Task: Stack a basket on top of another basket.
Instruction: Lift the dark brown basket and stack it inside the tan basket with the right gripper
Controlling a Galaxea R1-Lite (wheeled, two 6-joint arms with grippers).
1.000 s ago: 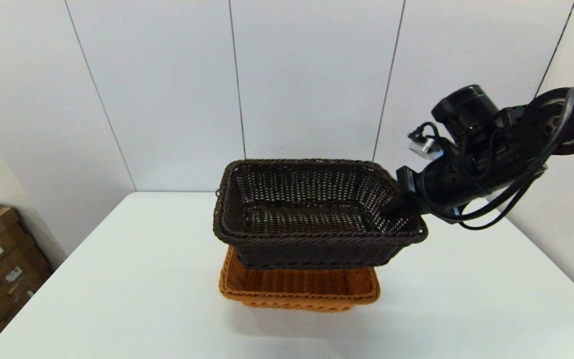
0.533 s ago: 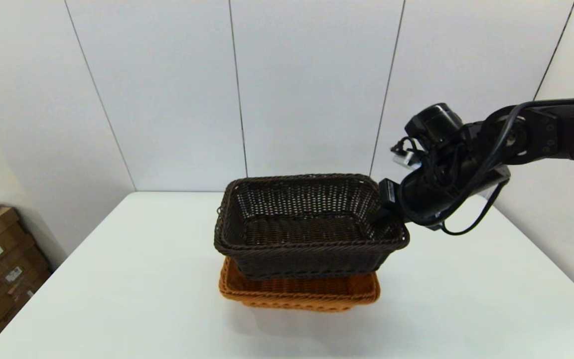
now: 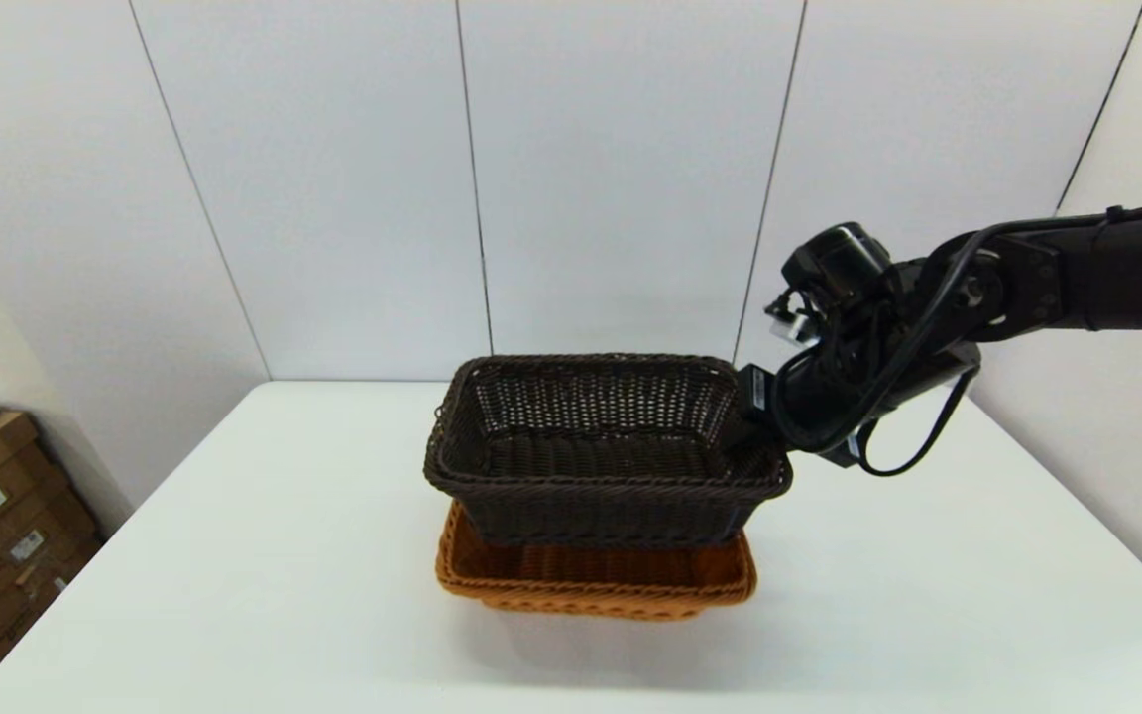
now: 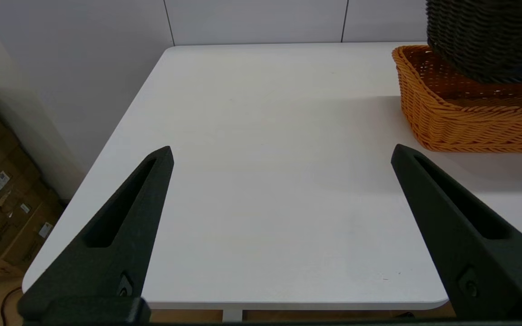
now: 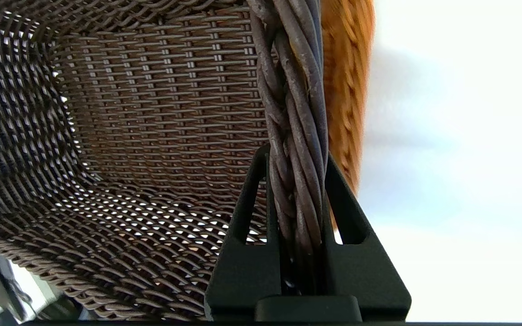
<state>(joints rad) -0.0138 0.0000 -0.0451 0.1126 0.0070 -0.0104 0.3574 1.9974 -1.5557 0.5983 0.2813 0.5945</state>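
- Nearest the robot on the white table (image 3: 234, 555), the orange basket (image 3: 596, 580) sits flat, its braided rim showing as a strip below the dark one.
- Well above the table's left front edge, the left gripper (image 4: 281, 154) is parked with its 2 fingers spread wide and nothing between them; from there the orange basket's end wall and the dark basket's underside show off to one side.
- Directly over the orange basket hangs the dark basket (image 3: 601, 446), roughly level, its base dipping just inside the orange rim; I cannot tell whether the 2 bases touch.
- At the dark basket's right-hand end, the right gripper (image 5: 297, 156) is pinched on the rolled rim, 1 finger inside the wall and 1 outside, the braid squeezed between them.
- Beyond that, the right arm (image 3: 1077, 278) reaches in from the right, in front of the panelled wall (image 3: 611, 169).
- Judged by how things lie, lifting and lining up look done and the lowering is nearly finished. What seems left: seat the dark basket fully, let go of the rim, and pull the arm clear.
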